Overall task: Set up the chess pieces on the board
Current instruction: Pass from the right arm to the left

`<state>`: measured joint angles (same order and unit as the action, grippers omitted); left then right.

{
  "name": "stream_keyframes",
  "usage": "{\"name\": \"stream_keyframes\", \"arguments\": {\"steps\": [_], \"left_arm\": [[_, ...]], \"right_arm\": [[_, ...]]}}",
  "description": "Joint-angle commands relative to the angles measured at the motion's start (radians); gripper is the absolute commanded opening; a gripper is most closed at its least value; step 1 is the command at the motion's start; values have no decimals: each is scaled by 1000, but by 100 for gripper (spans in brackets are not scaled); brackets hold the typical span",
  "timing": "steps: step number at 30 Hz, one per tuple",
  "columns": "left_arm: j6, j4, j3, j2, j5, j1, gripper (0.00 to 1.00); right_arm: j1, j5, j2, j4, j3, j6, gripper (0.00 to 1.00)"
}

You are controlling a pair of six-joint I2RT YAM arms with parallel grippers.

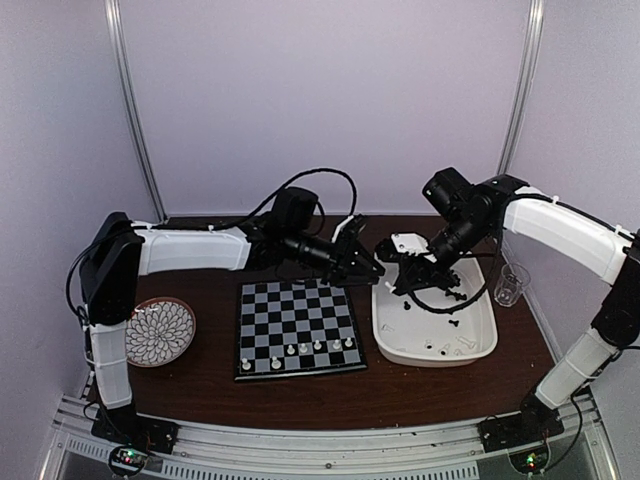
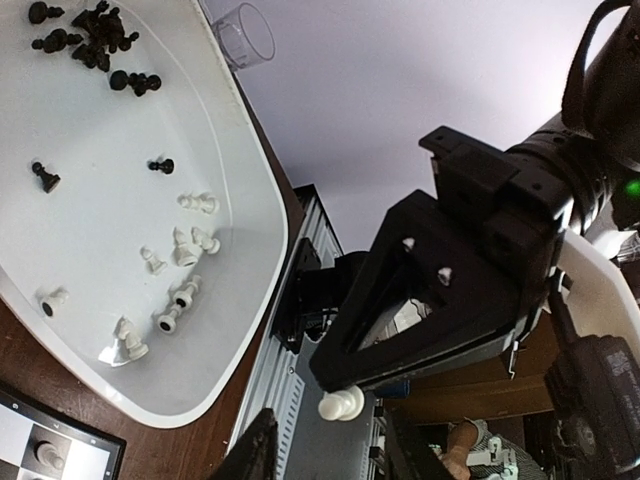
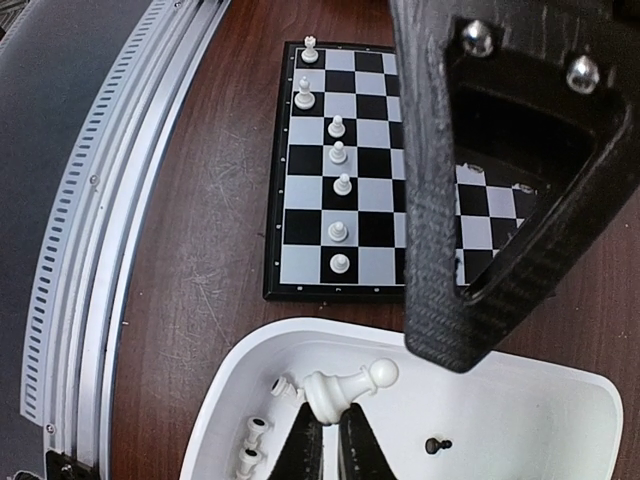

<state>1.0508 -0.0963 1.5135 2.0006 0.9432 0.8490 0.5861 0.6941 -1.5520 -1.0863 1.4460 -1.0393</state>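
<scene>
My right gripper point(image 3: 328, 442) is shut on the base of a white pawn point(image 3: 347, 389), which hangs tilted above the white tray point(image 3: 520, 420). In the left wrist view that same pawn point(image 2: 342, 405) sticks out under the right gripper's black tips. It lies just ahead of the spread fingers of my left gripper point(image 2: 330, 452), which is open and does not touch it. The two grippers meet between the board point(image 1: 296, 325) and the tray point(image 1: 480, 345). Several white pieces point(image 3: 340, 180) stand in a line along the board's near edge. More white pieces point(image 2: 180, 245) and black pieces point(image 2: 95, 35) lie loose in the tray.
A round patterned plate point(image 1: 158, 331) sits left of the board. A clear cup point(image 1: 510, 284) stands right of the tray. The aluminium rail point(image 3: 110, 200) runs along the table's near edge. Walls close in the back and sides.
</scene>
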Motion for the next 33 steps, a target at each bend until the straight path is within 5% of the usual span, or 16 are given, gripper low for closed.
{"name": "stream_keyframes", "arguments": {"steps": [1,33], "left_arm": [[0,-4,36,27,41,12,35],[66,-96,66,84,114,38,14]], "right_arm": [[12,-14,4,-5,34,15,6],[34,-50,-3,3,19,1,7]]}}
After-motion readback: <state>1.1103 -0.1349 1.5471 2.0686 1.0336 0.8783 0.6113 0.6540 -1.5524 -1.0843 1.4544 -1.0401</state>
